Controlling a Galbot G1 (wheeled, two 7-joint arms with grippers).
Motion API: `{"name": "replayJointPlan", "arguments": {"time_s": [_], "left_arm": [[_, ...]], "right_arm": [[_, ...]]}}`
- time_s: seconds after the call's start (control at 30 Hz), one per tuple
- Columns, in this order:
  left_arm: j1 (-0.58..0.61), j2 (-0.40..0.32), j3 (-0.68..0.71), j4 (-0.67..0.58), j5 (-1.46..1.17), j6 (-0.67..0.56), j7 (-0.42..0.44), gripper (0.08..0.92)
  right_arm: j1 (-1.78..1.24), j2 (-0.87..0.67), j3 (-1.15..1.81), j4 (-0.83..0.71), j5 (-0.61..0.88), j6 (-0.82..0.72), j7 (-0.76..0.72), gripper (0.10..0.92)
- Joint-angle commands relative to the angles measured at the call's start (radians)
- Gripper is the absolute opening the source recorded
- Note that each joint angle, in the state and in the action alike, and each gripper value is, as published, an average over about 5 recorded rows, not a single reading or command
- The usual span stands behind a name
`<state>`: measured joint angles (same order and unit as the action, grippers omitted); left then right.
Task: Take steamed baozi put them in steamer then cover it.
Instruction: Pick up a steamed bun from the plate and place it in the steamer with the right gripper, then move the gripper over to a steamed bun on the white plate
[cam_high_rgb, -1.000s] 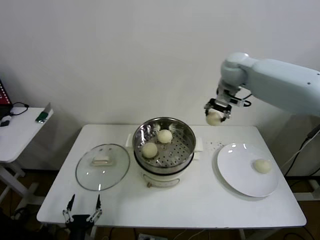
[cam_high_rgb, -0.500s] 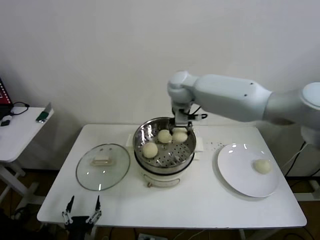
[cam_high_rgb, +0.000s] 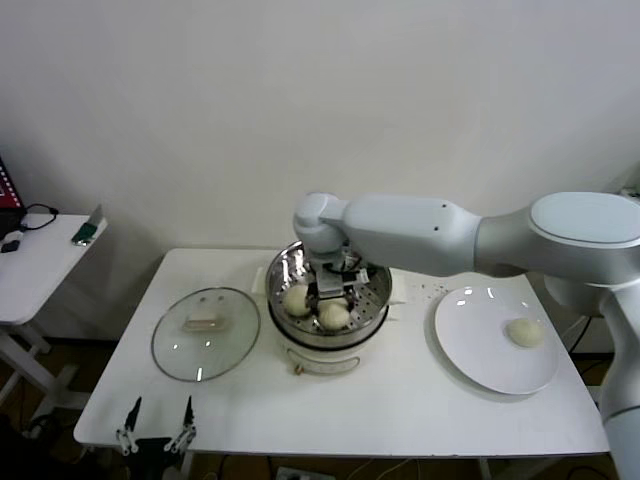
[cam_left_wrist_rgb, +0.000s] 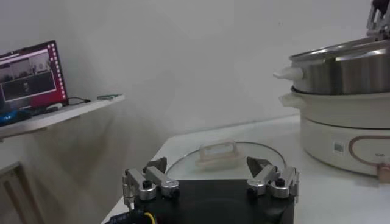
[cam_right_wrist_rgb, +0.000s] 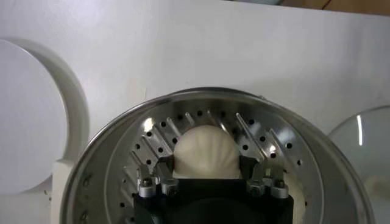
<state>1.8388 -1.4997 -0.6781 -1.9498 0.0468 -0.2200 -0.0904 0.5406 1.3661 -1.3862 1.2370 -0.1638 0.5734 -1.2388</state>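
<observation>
While right claw (cam_right_wrist_rgb: 207, 175) brackets baozi (cam_right_wrist_rgb: 207, 152) low inside steamer (cam_right_wrist_rgb: 91, 176), fingers narrow, still touching, spread wider, lift straight. Last bun (cam_high_rgb: 524, 332) on plate (cam_high_rgb: 470, 350), 3 o'clock. Left claw (cam_left_wrist_rgb: 210, 180) wide, parked.

Right arm (cam_high_rgb: 450, 235), above the steamer (cam_high_rgb: 372, 300): glossy white shell, thick rounded links, ball-shaped joint housings at elbow and wrist. Wrist end over the steamer is dark, with thin black cables looping beside it.

Right gripper (cam_right_wrist_rgb: 207, 175), right wrist view: black block body; two metal finger mounts with round silver bolt heads and black screws; dark fingers.

Left gripper (cam_left_wrist_rgb: 210, 176), near the table edge away from the steamer: same black body, silver bolted mounts, dark angled fingers; a yellow wire shows at its base.
</observation>
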Motion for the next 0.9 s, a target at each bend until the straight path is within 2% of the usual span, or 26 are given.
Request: {"name": "replayJointPlan", "arguments": {"time_s": [0.03,0.2,0.43,0.6,0.8,0.9], "left_arm": [[0.002,0.002,-0.003,0.005,-0.004,-0.003,-0.002,0.823],[0.004,0.000,-0.003,0.006,-0.005,-0.004,-0.004,0.823],[0.005,0.002,-0.001,0.016,-0.004,-0.012,-0.006,0.823],[0.005,0.009,0.001,0.027,-0.002,-0.021,-0.008,0.823],[0.005,0.015,0.007,0.027,-0.001,-0.024,-0.007,0.823],[0.003,0.017,0.011,0.022,0.001,-0.022,-0.006,0.823]], "right_arm": [[-0.025,0.020,0.001,0.001,0.002,-0.006,-0.007,0.726],[-0.010,0.001,0.016,-0.007,-0.015,0.001,-0.014,0.814],[0.056,-0.075,0.066,-0.009,0.003,-0.021,-0.004,0.823],[0.104,-0.203,0.088,-0.019,0.042,-0.096,0.042,0.823],[0.180,-0.419,0.007,-0.007,0.179,-0.296,0.157,0.823],[0.227,-0.535,-0.075,0.001,0.288,-0.467,0.241,0.823]]}}
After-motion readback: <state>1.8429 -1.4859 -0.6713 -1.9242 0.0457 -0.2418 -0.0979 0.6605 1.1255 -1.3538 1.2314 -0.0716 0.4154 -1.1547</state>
